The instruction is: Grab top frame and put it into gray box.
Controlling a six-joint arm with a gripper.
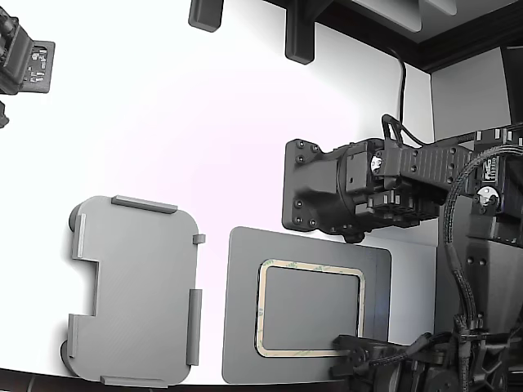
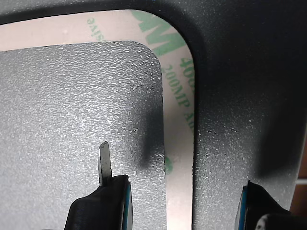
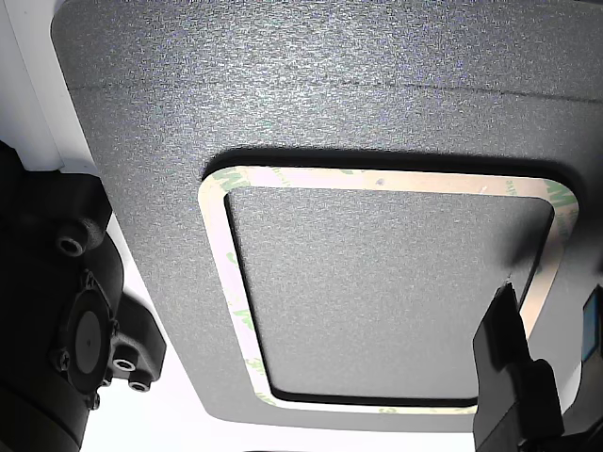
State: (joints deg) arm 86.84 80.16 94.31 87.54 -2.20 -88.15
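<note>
While astride top frame (image 2: 178,143), end effector (image 2: 184,201) gapes

Dark gray pad (image 1: 306,310) (flat, textured) lies on white table (image 1: 204,139).

the top frame (image 2: 180,143) is looking like thin matt paper, pale tan with green print. the dark pad (image 2: 72,120) under it is showing a grainy, pebbled finish. the gray box (image 1: 139,290) is appearing as smooth matt plastic; the table (image 1: 204,122) is looking smooth and white.
</note>
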